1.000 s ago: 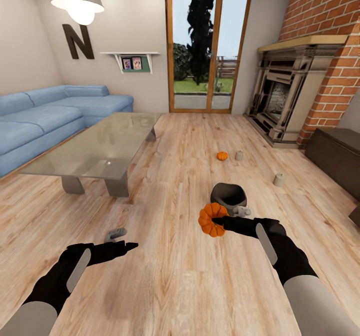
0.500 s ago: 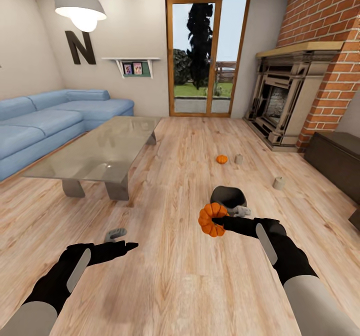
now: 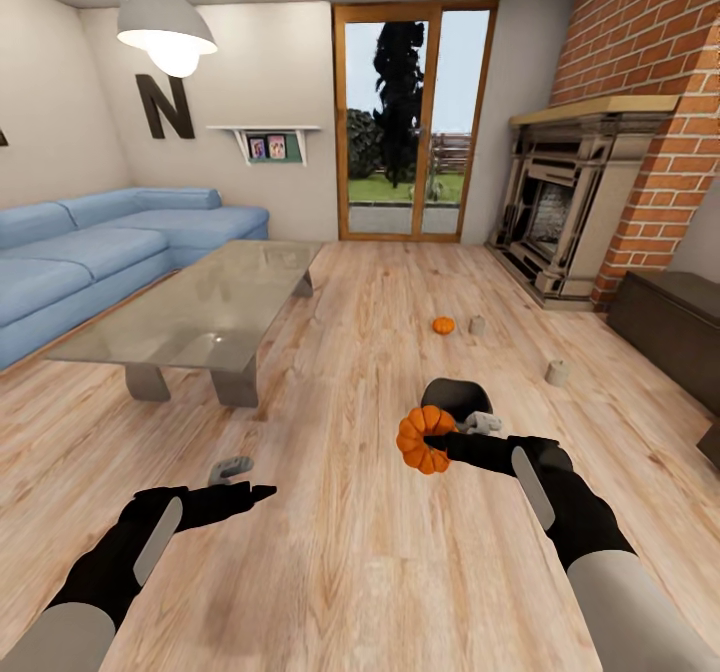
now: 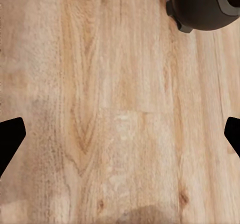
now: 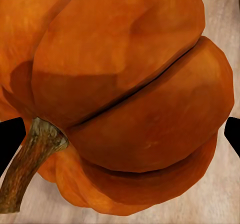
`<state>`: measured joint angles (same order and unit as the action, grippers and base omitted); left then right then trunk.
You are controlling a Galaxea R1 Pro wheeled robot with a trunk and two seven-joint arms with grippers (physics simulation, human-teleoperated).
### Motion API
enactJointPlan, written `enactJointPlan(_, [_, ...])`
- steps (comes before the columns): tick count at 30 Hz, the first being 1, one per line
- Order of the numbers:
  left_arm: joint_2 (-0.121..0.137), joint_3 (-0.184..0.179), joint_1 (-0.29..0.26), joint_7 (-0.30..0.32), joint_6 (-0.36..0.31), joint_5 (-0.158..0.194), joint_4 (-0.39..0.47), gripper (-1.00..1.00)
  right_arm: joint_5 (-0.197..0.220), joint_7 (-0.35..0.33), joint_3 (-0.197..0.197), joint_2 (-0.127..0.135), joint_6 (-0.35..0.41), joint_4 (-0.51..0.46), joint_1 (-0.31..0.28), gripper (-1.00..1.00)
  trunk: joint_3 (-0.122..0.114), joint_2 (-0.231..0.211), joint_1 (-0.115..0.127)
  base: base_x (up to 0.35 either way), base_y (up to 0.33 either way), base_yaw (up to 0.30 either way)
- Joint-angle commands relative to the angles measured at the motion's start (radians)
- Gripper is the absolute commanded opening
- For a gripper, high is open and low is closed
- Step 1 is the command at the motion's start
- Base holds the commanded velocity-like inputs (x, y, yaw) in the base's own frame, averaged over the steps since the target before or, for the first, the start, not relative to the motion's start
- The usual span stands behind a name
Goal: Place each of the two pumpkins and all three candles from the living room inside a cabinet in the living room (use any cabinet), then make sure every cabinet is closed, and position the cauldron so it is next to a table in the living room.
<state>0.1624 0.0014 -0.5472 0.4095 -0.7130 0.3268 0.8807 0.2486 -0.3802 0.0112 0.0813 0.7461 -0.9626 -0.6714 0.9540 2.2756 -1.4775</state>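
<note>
Orange, ribbed pumpkin [image 3: 424,439] with woody stem pinched in right tool [image 3: 440,442], held above plank floor [image 3: 350,572]. Just beyond it: matte black cauldron [image 3: 455,398]. Farther: second pumpkin [image 3: 443,325], two beige candles [image 3: 477,325]. Left tool [image 3: 258,493] spread, empty.

Pumpkins: I count two, one pumpkin [image 3: 423,439] held up at my 1 o'clock, a second pumpkin [image 3: 443,325] on the floor further out at 1 o'clock.
Candles: I count two upright, one candle [image 3: 477,325] just beside the far pumpkin, another candle [image 3: 557,372] off at 2 o'clock. A pale thing beside the cauldron I cannot identify.
Cauldron: one cauldron [image 3: 455,398], behind the held pumpkin.
Tabletop: one glass tabletop [image 3: 190,307] at 11 o'clock.
Cabinet: one dark cabinet [image 3: 675,327] at 2 o'clock.
Claws: two, a left claw [image 3: 238,493] and a right claw [image 3: 440,442].
</note>
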Motion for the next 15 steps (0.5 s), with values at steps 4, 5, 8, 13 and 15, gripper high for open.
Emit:
enactJointPlan(4, [0.000,0.000,0.000,-0.001,-0.006,0.006,0.000,1.00,0.001,-0.002,0.001,0.000,0.006,-0.001,-0.001,-1.00,-0.005,0.000,0.000,0.014,0.000,0.000])
enactJointPlan(5, [0.000,0.001,0.000,-0.001,-0.006,0.006,0.000,1.00,0.001,-0.002,0.001,0.000,0.006,-0.001,-0.001,-1.00,-0.007,0.000,0.000,0.123,0.000,0.000])
enactJointPlan(8, [0.000,0.002,0.000,-0.001,-0.007,0.007,0.000,1.00,0.001,-0.002,0.001,0.000,0.006,-0.001,-0.001,-1.00,-0.011,0.000,0.000,0.237,0.000,0.000])
enactJointPlan(13, [0.000,0.002,0.000,0.000,-0.007,0.007,0.000,1.00,0.001,-0.002,0.001,0.000,0.006,-0.001,-0.001,-1.00,-0.014,0.000,0.000,0.316,0.000,0.000])
enactJointPlan(15, [-0.001,0.002,0.000,-0.001,-0.007,0.007,0.000,1.00,0.001,-0.002,0.001,0.000,0.006,-0.001,-0.001,-1.00,-0.014,0.000,0.000,0.331,0.000,0.000])
